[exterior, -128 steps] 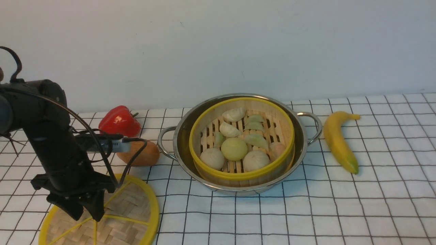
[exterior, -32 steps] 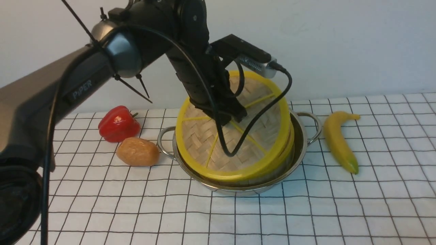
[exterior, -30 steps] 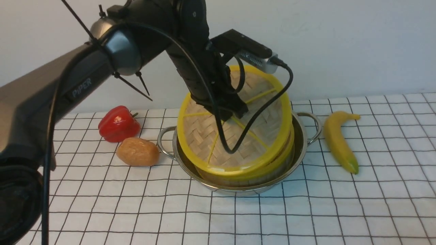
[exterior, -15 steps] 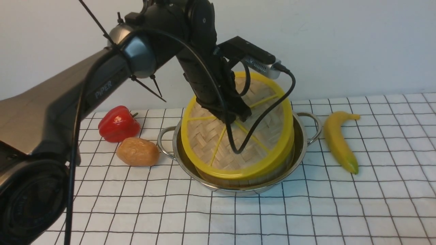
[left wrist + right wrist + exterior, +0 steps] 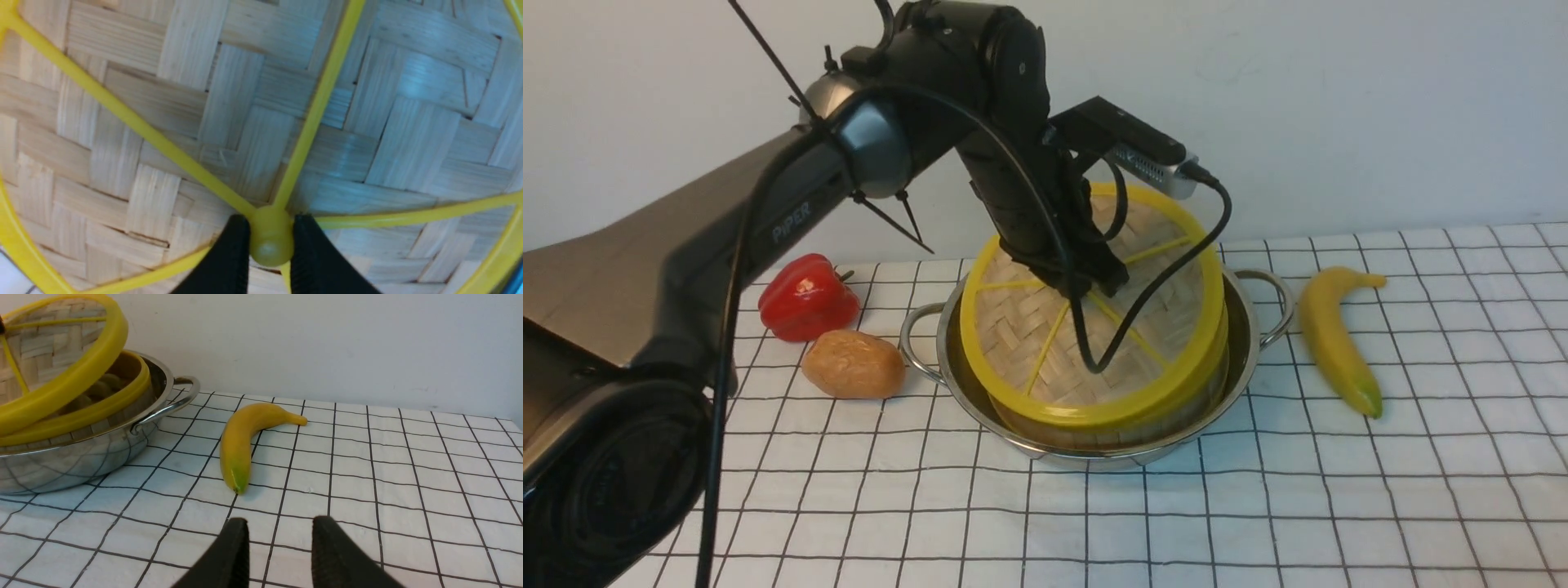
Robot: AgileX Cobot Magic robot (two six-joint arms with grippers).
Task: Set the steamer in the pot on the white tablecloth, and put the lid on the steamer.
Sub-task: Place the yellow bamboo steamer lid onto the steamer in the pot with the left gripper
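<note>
**Inspector:** Two grippers to account for. Left one first.

**Assistant:** The left gripper [image 5: 271,223] is clamped tight on the centre hub [image 5: 271,245] of the lid [image 5: 1045,343], pinching it from both sides.

**Inspector:** Lid position?

**Assistant:** Over the steamer [image 5: 1176,415] and tilted. The near edge sits low at the steamer's yellow rim and the far edge is raised clear of it, so the lid is not seated flat.

**Inspector:** And the steamer?

**Assistant:** Inside the pot [image 5: 1245,327], which stands on the white tablecloth [image 5: 1258,506].

**Inspector:** Right gripper [image 5: 280,539]?

**Assistant:** Its jaws are partly apart with nothing between them, above bare cloth near the banana [image 5: 1331,343].

**Inspector:** Other items?

**Assistant:** A red pepper [image 5: 809,298] and a brown potato-like lump [image 5: 854,366] lie on the pot's left. The lump is just beside the pot's handle.
</note>
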